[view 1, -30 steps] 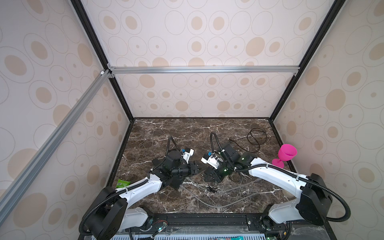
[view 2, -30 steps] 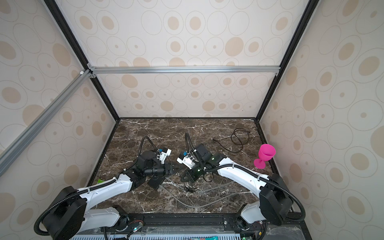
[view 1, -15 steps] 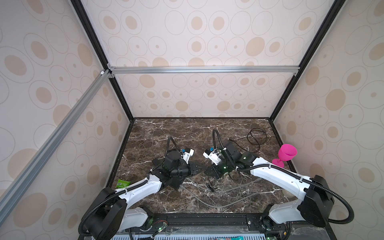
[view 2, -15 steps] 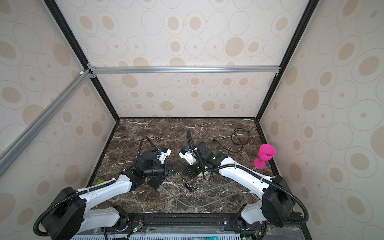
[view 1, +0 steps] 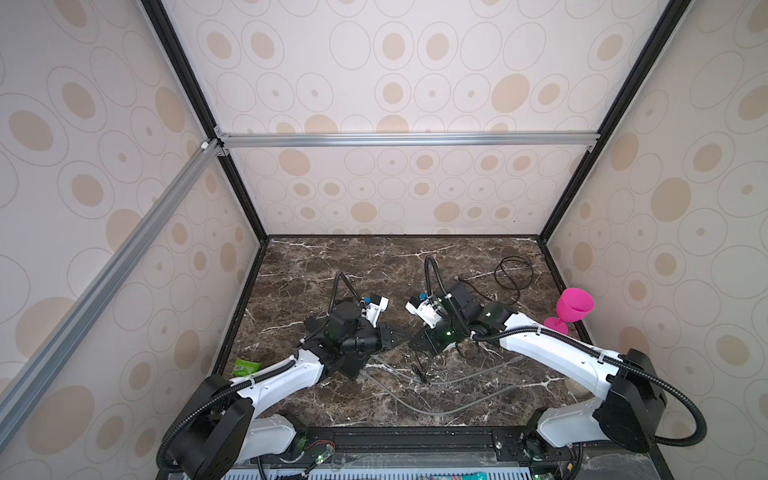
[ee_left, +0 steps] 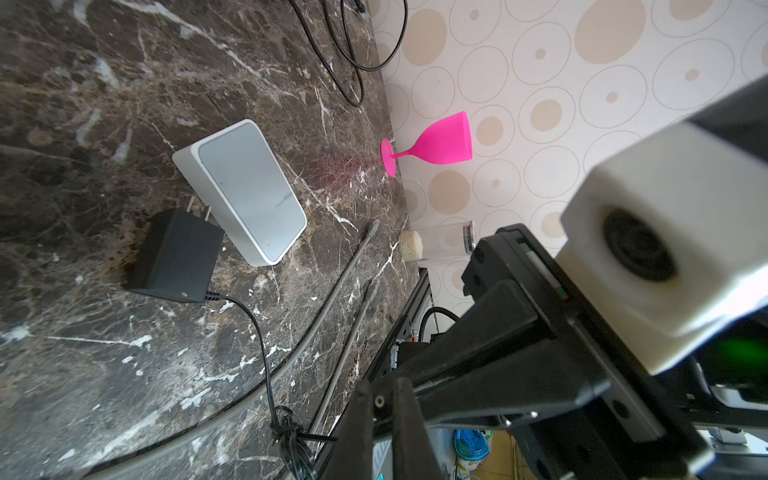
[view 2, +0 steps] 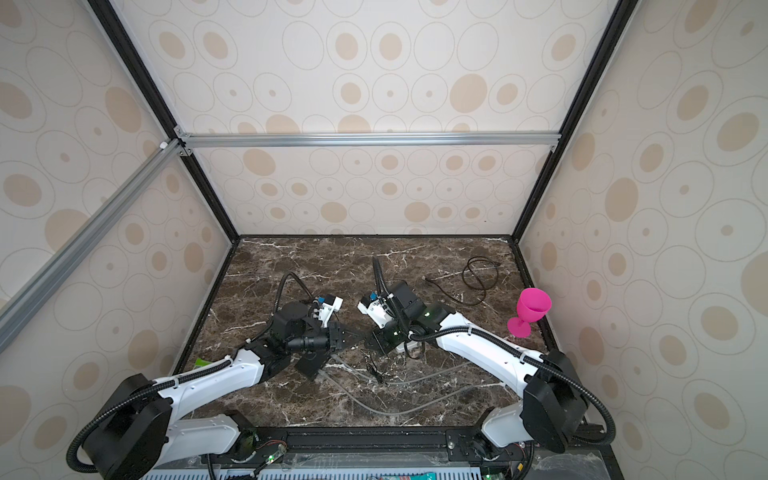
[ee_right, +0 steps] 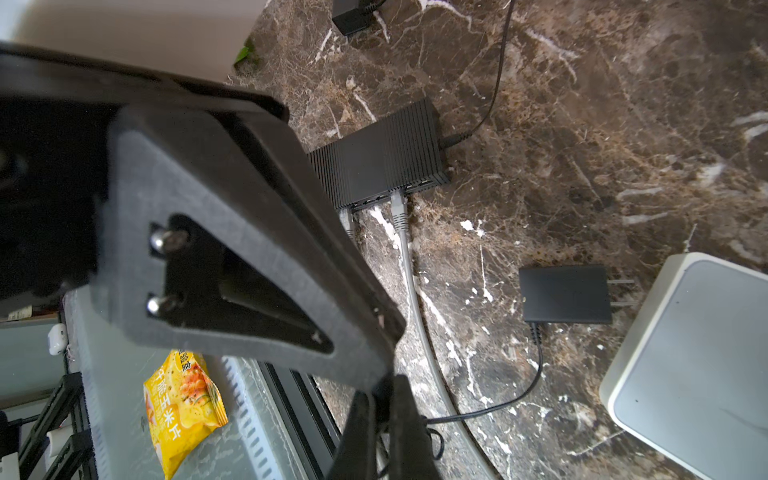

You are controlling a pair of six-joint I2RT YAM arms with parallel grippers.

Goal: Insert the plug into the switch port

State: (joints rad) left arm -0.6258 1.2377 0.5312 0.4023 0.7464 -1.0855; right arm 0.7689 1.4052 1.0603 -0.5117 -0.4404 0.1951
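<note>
Both are squeezed tight, the left gripper [ee_left: 382, 399] and the right gripper [ee_right: 384, 401]. Two grey plugs sit in the black switch [ee_right: 380, 160].

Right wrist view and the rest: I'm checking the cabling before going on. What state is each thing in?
Black ribbed switch box: flat, grey cables plugged in.
Grey network cables: one plug each seated in that box.
Black power adapter: lying flat, prongs bare.
White rounded box: lying flat.
Pink plastic goblet: upright.
Left hand: shut.
Right hand: shut.
</note>
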